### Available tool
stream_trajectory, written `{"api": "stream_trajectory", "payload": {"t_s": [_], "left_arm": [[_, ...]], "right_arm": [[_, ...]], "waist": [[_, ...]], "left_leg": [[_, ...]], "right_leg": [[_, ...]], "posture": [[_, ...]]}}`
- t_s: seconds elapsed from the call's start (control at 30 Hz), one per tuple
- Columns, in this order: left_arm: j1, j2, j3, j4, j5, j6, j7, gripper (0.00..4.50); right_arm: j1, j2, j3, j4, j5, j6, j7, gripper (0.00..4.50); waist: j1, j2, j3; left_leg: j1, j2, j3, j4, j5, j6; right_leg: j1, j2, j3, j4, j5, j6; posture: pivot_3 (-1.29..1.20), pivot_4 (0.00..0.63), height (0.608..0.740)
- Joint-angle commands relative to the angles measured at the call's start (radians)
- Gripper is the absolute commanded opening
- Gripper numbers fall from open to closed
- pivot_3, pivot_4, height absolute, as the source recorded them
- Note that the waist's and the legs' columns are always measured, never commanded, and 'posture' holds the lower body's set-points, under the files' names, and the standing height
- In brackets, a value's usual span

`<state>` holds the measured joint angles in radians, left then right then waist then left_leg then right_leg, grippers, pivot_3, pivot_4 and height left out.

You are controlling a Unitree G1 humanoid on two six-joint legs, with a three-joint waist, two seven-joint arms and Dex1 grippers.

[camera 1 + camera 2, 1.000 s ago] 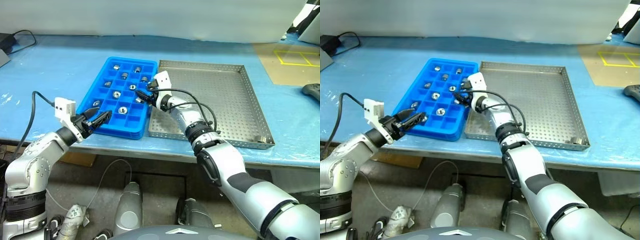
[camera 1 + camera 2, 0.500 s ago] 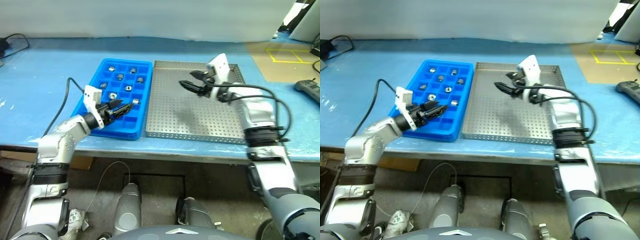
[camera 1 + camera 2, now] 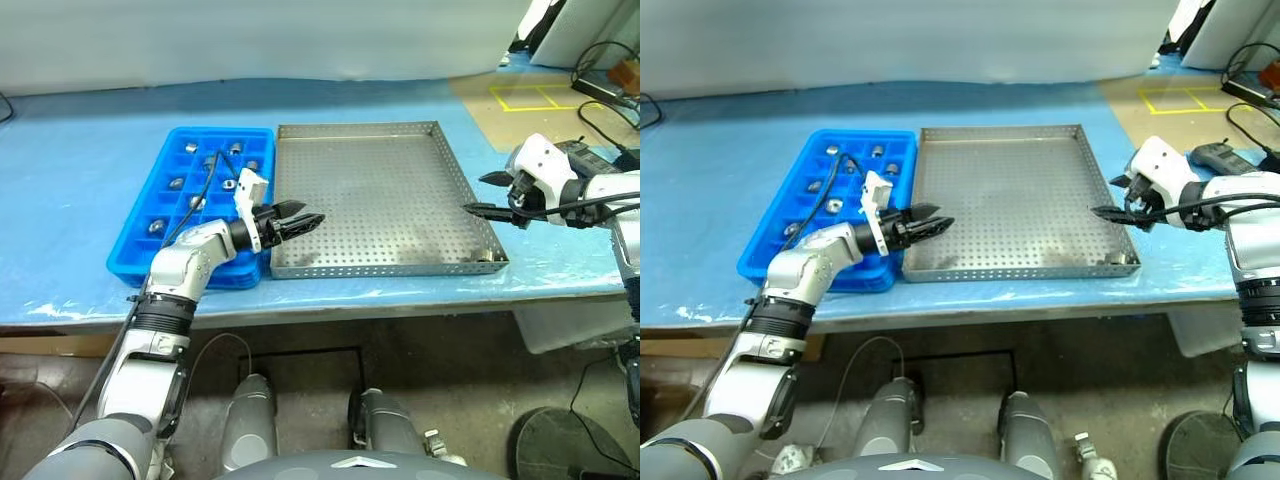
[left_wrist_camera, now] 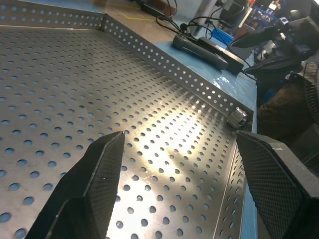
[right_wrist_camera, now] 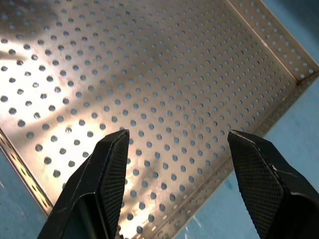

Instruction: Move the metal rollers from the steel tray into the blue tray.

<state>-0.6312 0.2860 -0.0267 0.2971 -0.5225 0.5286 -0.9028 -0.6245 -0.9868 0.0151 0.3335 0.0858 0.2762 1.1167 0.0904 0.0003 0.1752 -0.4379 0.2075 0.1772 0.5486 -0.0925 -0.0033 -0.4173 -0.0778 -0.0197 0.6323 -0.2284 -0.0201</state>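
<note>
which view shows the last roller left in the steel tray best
The left wrist view: the roller sits in the steel tray's corner, just beyond the tip of the left gripper's right finger. Both eye views show it as a speck in the near right corner.

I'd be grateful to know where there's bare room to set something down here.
Most of the steel tray floor is bare; one metal roller sits in its near right corner. The blue tray is crowded at its far cells.

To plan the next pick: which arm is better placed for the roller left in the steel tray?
Right. Its open gripper hangs near the corner holding the roller; the left gripper is across the tray.
</note>
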Motion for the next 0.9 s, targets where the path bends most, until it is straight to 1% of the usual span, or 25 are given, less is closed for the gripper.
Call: {"api": "stream_trajectory", "payload": {"t_s": [0.03, 0.13, 0.3, 0.4, 0.57, 0.73, 0.9], "left_arm": [[-0.025, -0.010, 0.005, -0.012, 0.008, -0.022, -0.015, 3.75], [-0.012, -0.011, 0.007, -0.019, 0.009, -0.021, -0.021, 3.75], [0.012, -0.006, 0.015, -0.036, 0.008, -0.015, -0.019, 3.75], [0.022, -0.004, 0.016, -0.041, 0.010, -0.017, -0.016, 3.75], [0.029, -0.008, 0.019, -0.043, 0.012, -0.022, -0.010, 3.75], [0.040, -0.007, 0.024, -0.042, 0.012, -0.027, -0.007, 3.75], [0.049, -0.004, 0.025, -0.033, 0.016, -0.034, -0.012, 3.75]], "right_arm": [[0.032, -0.034, 0.005, 0.025, -0.026, -0.068, 0.028, 3.29], [0.072, -0.049, 0.016, 0.061, -0.051, -0.111, 0.046, 3.29], [0.084, -0.077, 0.030, 0.111, -0.075, -0.152, 0.097, 3.29], [0.069, -0.088, 0.039, 0.152, -0.091, -0.183, 0.123, 3.29], [0.020, -0.057, 0.065, 0.240, -0.131, -0.236, 0.105, 3.29], [0.066, -0.048, 0.078, 0.196, -0.119, -0.239, 0.140, 3.29], [0.082, -0.047, 0.077, 0.178, -0.121, -0.226, 0.137, 3.29]], "waist": [[0.001, 0.000, 0.000], [0.002, 0.000, 0.000], [0.002, 0.001, 0.000], [0.002, 0.001, 0.000], [0.002, 0.001, 0.000], [0.005, 0.001, 0.000], [0.006, 0.002, 0.000]], "left_leg": [[0.000, 0.000, 0.000, 0.001, 0.000, 0.000], [0.000, 0.000, 0.000, 0.004, -0.002, 0.003], [0.000, 0.000, 0.000, 0.012, -0.006, 0.009], [0.001, 0.000, 0.000, 0.013, -0.007, 0.011], [0.002, -0.003, 0.001, 0.015, -0.010, 0.015], [0.001, -0.003, 0.001, 0.015, -0.010, 0.016], [0.000, -0.002, 0.001, 0.014, -0.013, 0.020]], "right_leg": [[0.000, 0.000, 0.000, 0.000, 0.000, 0.000], [0.002, -0.001, -0.001, 0.000, 0.000, 0.000], [0.007, -0.004, -0.001, 0.000, 0.000, 0.000], [0.009, -0.007, -0.002, 0.000, 0.000, 0.000], [0.012, -0.011, -0.002, -0.002, 0.000, 0.000], [0.013, -0.011, -0.003, -0.005, 0.000, 0.000], [0.015, -0.012, -0.004, -0.010, 0.000, 0.000]], "posture": [[-0.12, 0.150, 0.740], [-0.12, 0.150, 0.740], [-0.10, 0.150, 0.740], [-0.09, 0.150, 0.740], [-0.08, 0.150, 0.740], [-0.07, 0.150, 0.740], [-0.07, 0.150, 0.740]]}}
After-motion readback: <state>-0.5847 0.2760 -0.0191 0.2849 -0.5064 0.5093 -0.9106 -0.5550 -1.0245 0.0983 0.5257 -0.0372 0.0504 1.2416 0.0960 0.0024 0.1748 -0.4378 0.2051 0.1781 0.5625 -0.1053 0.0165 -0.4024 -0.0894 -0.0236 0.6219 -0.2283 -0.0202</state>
